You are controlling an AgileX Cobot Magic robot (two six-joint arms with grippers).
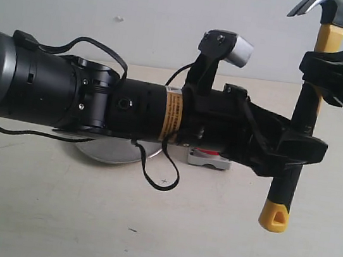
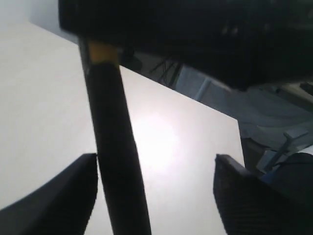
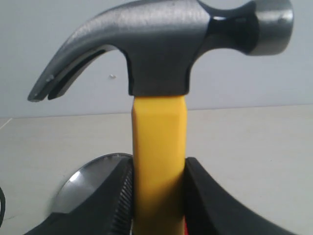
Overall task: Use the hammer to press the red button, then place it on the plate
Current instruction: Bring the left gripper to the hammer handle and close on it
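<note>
The hammer point(image 1: 328, 39) hangs upright in the air at the right, dark head up and yellow looped tip down. My right gripper point(image 1: 317, 69) is shut on its yellow neck just under the head point(image 3: 161, 54). My left gripper point(image 1: 299, 153) reaches across, open, with its fingers on either side of the black grip. In the left wrist view the grip point(image 2: 117, 161) lies against one finger point(image 2: 73, 191), and the other stands well apart. The grey base and part of the red top of the button point(image 1: 208, 159) show under the left arm. The silver plate point(image 1: 107, 151) lies to its left.
The left arm's long black body point(image 1: 99, 99) and its looping cable point(image 1: 161, 178) cover much of the middle of the table. A pale wall stands behind. The plate point(image 3: 88, 181) also shows behind the right fingers.
</note>
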